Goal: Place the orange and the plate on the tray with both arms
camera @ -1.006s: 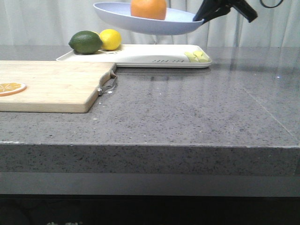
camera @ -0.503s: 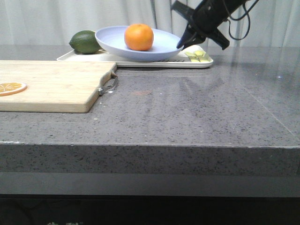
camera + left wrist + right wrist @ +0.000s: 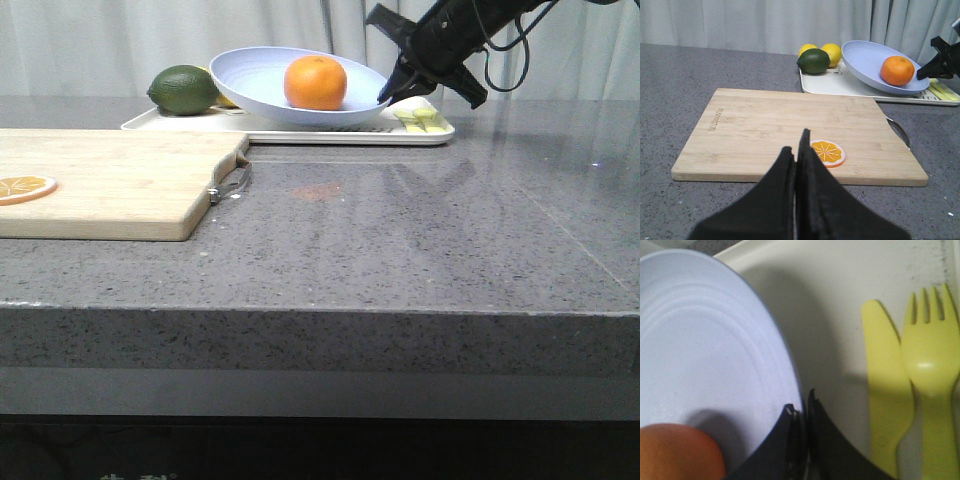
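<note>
The lavender-blue plate (image 3: 262, 82) sits tilted on the cream-white tray (image 3: 300, 130) at the back of the counter, its left rim raised. The orange (image 3: 315, 82) lies inside the plate. My right gripper (image 3: 385, 97) is shut on the plate's right rim; the right wrist view shows the rim (image 3: 790, 380) pinched between the fingers of that gripper (image 3: 801, 412), with the orange (image 3: 675, 452) close by. My left gripper (image 3: 797, 150) is shut and empty, hovering over the near edge of the wooden cutting board (image 3: 765, 125). The plate (image 3: 870, 62), orange (image 3: 897, 70) and tray (image 3: 830, 85) show far off.
A green avocado (image 3: 183, 89) and yellow lemons (image 3: 831, 52) sit on the tray's left end. A yellow plastic knife (image 3: 887, 390) and fork (image 3: 932, 375) lie on its right end. An orange slice (image 3: 24, 187) lies on the cutting board (image 3: 110, 180).
My right gripper has lowered the plate with the orange from above onto the tray. The plate now rests tilted there, and the orange has rolled a little rightward in it.
</note>
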### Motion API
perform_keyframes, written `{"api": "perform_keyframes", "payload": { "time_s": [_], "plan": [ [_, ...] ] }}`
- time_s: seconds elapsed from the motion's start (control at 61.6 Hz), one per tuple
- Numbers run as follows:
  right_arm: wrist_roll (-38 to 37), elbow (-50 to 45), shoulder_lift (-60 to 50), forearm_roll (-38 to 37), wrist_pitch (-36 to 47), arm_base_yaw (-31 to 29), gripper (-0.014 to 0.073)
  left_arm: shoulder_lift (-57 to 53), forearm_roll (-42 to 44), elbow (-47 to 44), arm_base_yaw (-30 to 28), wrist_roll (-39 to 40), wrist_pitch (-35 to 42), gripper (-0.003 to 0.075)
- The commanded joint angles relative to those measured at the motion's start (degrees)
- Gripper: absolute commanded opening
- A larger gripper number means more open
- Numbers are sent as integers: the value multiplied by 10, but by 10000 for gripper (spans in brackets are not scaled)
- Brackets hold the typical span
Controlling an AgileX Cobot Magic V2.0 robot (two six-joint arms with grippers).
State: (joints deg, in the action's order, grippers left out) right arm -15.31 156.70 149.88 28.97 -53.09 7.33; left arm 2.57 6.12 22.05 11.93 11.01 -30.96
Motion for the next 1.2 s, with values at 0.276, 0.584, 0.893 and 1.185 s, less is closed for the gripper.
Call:
{"api": "perform_keyframes", "payload": {
  "time_s": [0.276,0.584,0.893,1.185],
  "plan": [
    [-2,23,-35,26,50,2,133,7,0,15,-2,4,47,-17],
    [-1,25,-45,21,25,0,331,7,0,15,-2,4,47,-17],
    [2,89,-124,-83,-136,-20,80,7,0,15,-2,4,47,-17],
    [39,116,-167,-132,-236,-20,-66,7,-1,15,-2,4,47,-17]
  ]
}}
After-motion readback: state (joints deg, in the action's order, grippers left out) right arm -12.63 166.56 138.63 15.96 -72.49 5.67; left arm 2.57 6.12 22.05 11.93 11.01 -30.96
